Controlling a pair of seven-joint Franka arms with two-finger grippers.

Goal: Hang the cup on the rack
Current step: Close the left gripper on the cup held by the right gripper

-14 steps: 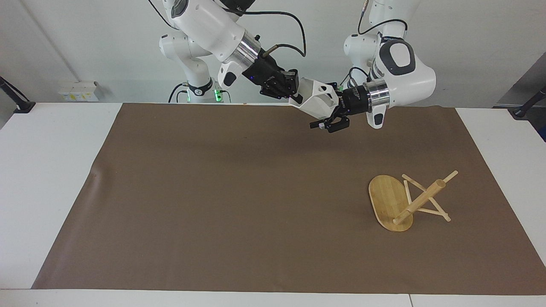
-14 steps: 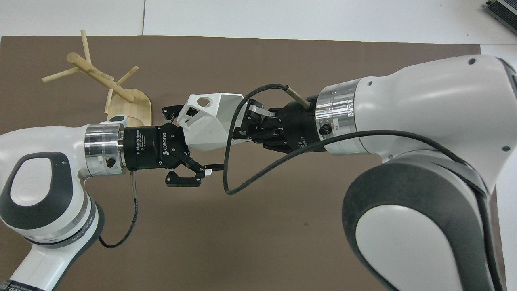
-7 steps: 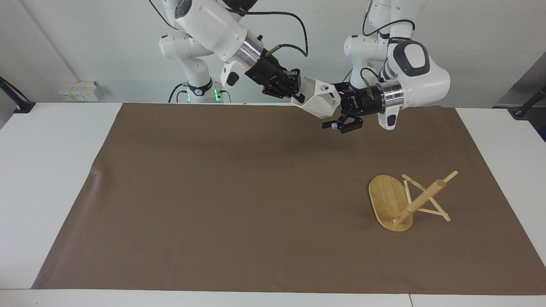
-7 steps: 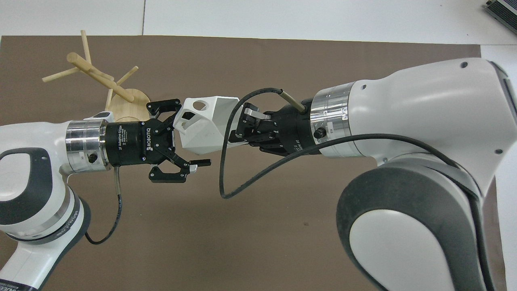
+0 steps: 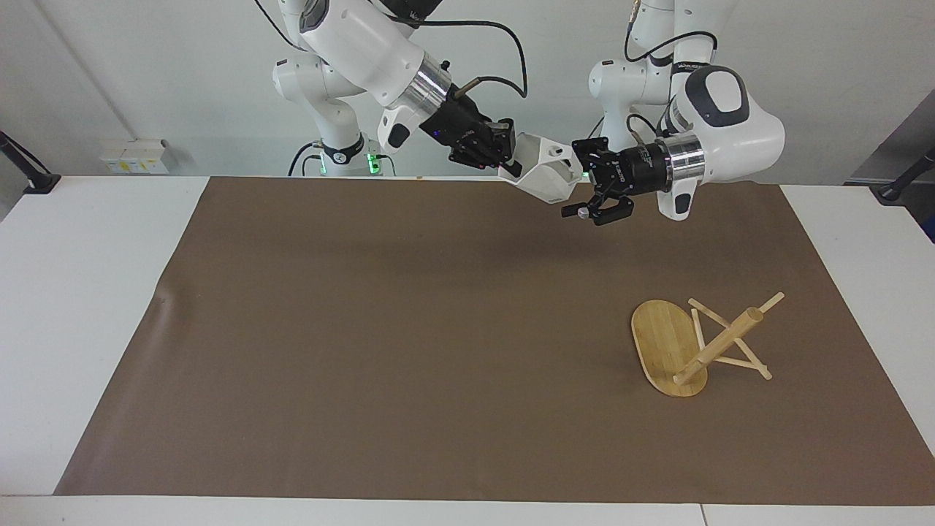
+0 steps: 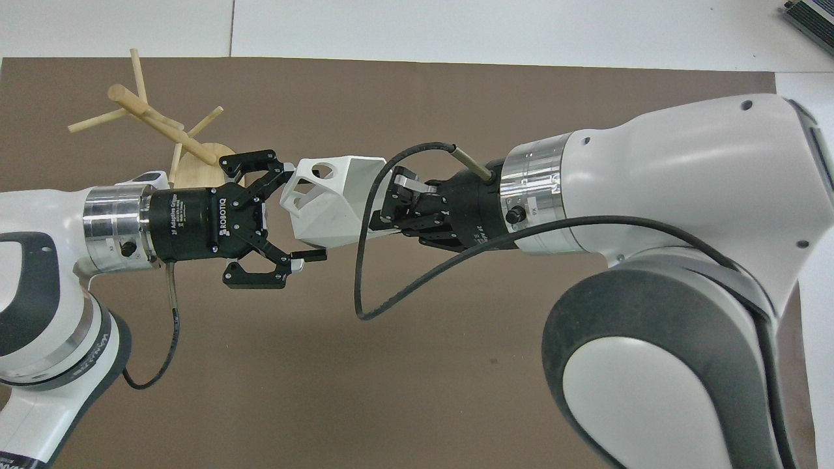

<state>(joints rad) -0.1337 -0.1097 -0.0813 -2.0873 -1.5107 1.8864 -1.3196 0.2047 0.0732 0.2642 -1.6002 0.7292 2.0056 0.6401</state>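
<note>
The right end effector (image 5: pixel 504 155) grips the cup (image 5: pixel 544 175) by its rim, above the worktop (image 5: pixel 365 329). The left end effector (image 5: pixel 584 179) gapes open just beside the cup's handle. The rack (image 5: pixel 694 347) stands upright.

Overhead: left arm (image 6: pixel 58 312) covers part of rack (image 6: pixel 189 163) base. Right gripper (image 6: pixel 384 212) fingertips hidden by cup (image 6: pixel 329 202) rim (probably clamping the wall). Both arms cut off at bottom edge; facing view crops their upper links.
</note>
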